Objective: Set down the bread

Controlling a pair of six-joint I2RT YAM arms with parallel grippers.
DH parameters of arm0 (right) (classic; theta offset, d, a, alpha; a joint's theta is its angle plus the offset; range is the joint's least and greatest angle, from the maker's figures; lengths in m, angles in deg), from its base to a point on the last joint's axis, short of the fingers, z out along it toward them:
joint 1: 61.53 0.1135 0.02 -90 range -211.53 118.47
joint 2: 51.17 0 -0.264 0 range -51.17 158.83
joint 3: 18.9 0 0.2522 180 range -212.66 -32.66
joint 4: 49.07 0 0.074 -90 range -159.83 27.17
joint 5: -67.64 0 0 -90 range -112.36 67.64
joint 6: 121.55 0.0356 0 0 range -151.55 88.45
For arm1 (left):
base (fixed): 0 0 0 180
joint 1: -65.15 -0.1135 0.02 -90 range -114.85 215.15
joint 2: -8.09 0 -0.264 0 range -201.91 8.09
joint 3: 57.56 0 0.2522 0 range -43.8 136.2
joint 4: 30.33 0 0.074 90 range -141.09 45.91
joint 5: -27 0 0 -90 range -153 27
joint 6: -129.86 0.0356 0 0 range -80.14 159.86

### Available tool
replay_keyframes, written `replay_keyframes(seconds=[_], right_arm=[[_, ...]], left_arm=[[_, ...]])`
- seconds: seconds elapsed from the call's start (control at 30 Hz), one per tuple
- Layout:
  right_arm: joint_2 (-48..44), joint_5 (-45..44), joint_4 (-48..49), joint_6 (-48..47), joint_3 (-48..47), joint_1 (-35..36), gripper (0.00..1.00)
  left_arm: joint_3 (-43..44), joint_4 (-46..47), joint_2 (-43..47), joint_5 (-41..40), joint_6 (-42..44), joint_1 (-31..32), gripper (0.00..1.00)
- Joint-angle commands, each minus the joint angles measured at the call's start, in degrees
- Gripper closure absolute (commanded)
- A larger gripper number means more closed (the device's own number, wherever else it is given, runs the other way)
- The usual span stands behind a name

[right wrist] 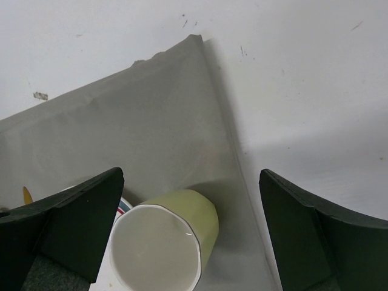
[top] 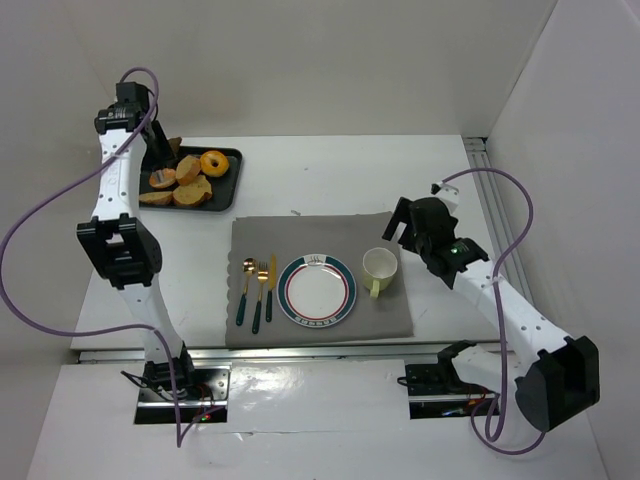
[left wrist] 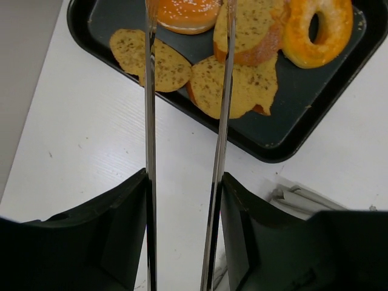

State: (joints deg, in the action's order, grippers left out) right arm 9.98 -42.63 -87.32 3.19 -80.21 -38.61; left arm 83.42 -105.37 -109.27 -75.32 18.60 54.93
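Several pieces of bread lie on a black tray (left wrist: 291,139): flat slices (left wrist: 236,85), a sesame bun (left wrist: 185,12) and a ring-shaped one (left wrist: 318,27). My left gripper (left wrist: 185,182) grips metal tongs (left wrist: 150,121), one blade against each finger, and the blades stand apart. They reach over the tray on either side of the bun, with their tips past the top edge of the view. From above, the left gripper (top: 160,150) hangs over the tray's left end (top: 225,190). My right gripper (right wrist: 191,230) is open above a pale green cup (right wrist: 163,242).
A grey placemat (top: 320,240) carries a white plate (top: 317,291) with a teal and red rim, a spoon, fork and knife (top: 258,290) to its left, and the cup (top: 379,267) to its right. An aluminium rail (top: 500,190) runs along the table's right edge.
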Motion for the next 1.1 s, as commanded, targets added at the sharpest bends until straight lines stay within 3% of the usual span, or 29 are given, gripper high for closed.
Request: replay_keyframes(seconds=[0.0,0.37,0.7,1.07], right_arm=[[1.78,0.23,3.92,-1.17,-2.02,0.46,0.00],[4.86,1.46,4.45,-2.84,-4.92,0.46,0.00],[7.40,1.99,5.50,-2.84,-5.45,0.46,0.00],[11.45,3.22,6.56,-2.84,-7.12,0.46,0.00]], left_arm=[[3.20,0.90,-1.37,-4.29,0.16,-0.24,0.41],[9.88,1.25,-9.72,-0.79,5.95,-0.76,0.34],[8.22,8.01,-13.68,1.94,10.26,-1.30,0.34],[8.75,11.09,-17.28,-1.75,11.94,-1.30,0.34]])
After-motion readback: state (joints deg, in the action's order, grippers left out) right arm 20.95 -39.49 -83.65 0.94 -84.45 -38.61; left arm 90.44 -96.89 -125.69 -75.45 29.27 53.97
